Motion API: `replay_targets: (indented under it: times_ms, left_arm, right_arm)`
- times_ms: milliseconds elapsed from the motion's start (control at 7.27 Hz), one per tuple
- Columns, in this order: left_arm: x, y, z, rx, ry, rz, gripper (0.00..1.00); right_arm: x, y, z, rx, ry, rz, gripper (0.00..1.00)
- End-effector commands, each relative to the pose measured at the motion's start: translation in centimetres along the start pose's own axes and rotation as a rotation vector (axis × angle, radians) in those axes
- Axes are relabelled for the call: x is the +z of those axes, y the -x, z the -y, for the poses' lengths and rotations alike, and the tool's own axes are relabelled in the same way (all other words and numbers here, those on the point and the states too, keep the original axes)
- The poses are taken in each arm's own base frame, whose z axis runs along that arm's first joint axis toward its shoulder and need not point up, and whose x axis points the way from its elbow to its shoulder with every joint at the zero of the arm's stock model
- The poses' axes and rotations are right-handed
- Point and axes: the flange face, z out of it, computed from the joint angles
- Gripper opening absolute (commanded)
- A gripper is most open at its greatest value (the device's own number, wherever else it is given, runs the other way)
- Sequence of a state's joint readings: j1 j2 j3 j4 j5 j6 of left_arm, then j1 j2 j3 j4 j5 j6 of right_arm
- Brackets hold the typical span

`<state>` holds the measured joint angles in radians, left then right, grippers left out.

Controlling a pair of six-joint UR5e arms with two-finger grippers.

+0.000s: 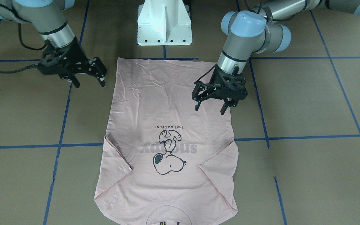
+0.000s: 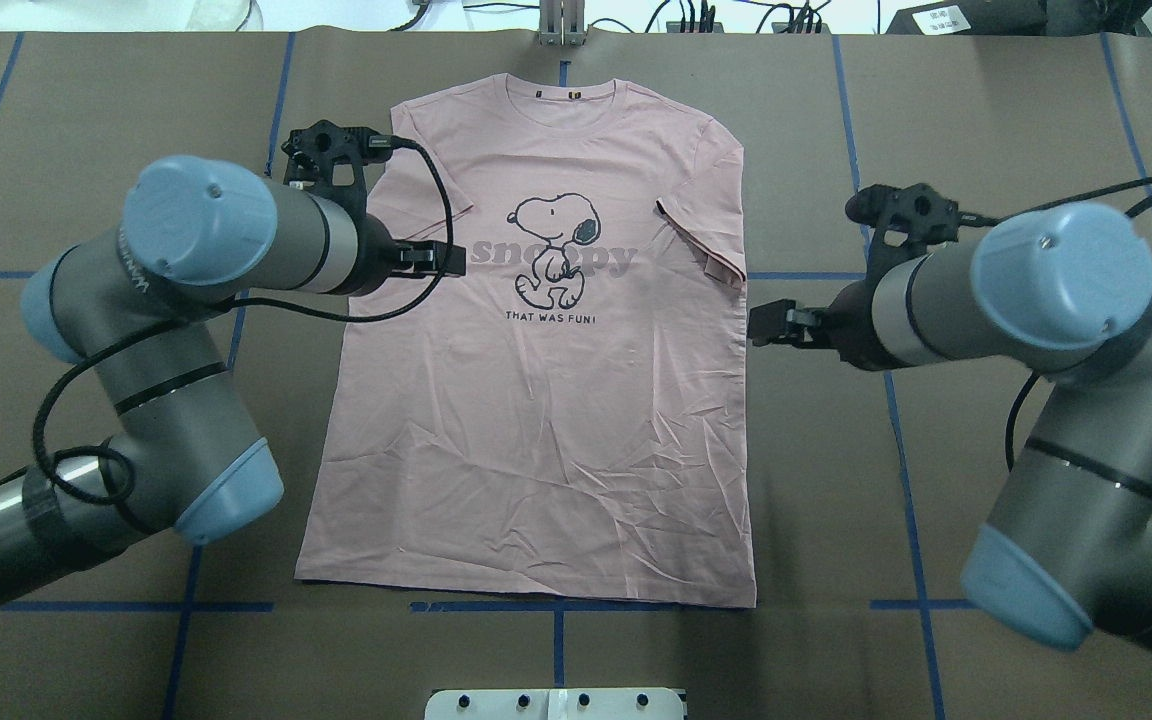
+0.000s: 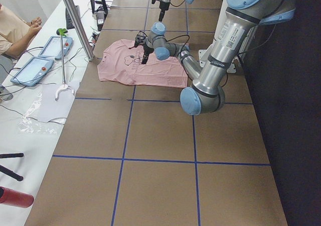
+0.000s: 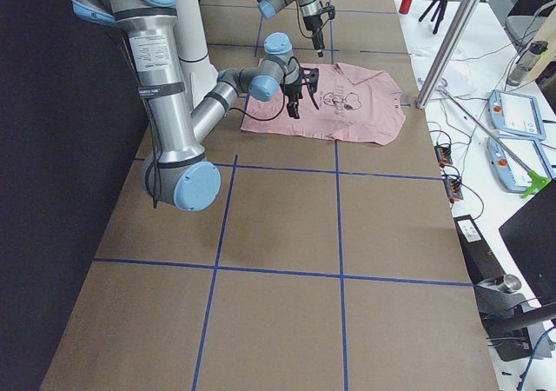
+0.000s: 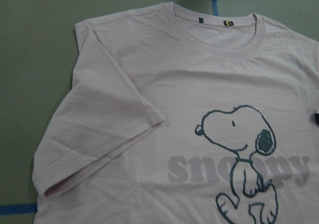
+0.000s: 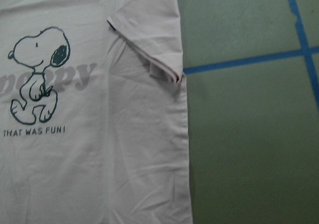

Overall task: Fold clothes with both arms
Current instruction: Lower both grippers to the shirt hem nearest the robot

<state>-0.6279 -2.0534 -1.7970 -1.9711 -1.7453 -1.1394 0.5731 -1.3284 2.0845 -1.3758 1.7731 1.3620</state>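
The pale pink T-shirt [image 1: 167, 103] lies flat on the brown desk [image 1: 308, 100], between the two arms and print side up. Its collar [image 2: 563, 100] is at the far side from the robot, and its hem is near the white pedestal base [image 1: 164, 25]. The cartoon dog print [image 1: 169, 156] and its grey lettering sit on the chest. Both short sleeves are turned in over the body; the right sleeve [image 6: 154, 30] has its cuff at the shirt's side edge, and the left sleeve [image 5: 99, 134] slants across the shoulder area. Light creases run over the lower half of the fabric. The left gripper [image 1: 210, 107] hangs above the shirt's left edge, beside the print, with its fingers spread and nothing between them; whether the tips touch the cloth cannot be told. The right gripper [image 1: 88, 82] is off the fabric, over bare desk just beside the shirt's right edge, and it is likewise spread apart and holding nothing. Blue tape lines [image 1: 308, 137] divide the desk into squares, and some pass under the shirt.
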Motion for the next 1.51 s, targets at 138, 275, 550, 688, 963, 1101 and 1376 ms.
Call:
replay_targets:
  times_ms: [138,275,550,688,963,1101,1376]
  left_arm:
    - [-5.7,4.7,-9.8,0.015,0.088,-0.018,1.00]
    - [-5.2,5.9,-12.8,-0.023,0.117,0.015,1.00]
    - [-3.5,6.8,-19.2,-0.083,0.148,0.087,0.80]
    - [-2.7,7.3,-20.8,-0.083,0.151,0.115,0.75]
    - [-1.5,8.3,-23.2,-0.083,0.188,0.151,0.71]
    - [-1.4,7.9,-24.2,-0.085,0.203,0.150,0.70]
    - [-1.0,7.5,-26.0,-0.099,0.223,0.154,0.60]
  right_arm:
    - [2.5,2.3,-14.2,0.071,-0.021,-0.007,0.88]
    - [3.1,2.4,-17.5,0.089,-0.015,-0.023,0.82]
    - [3.8,2.4,-20.7,0.088,-0.031,-0.058,0.78]
    - [3.7,2.4,-20.8,0.086,-0.034,-0.056,0.78]
    - [3.7,2.4,-20.7,0.085,-0.038,-0.055,0.79]
    - [3.7,2.4,-20.7,0.085,-0.038,-0.055,0.79]
    - [3.7,2.4,-20.7,0.087,-0.038,-0.055,0.79]
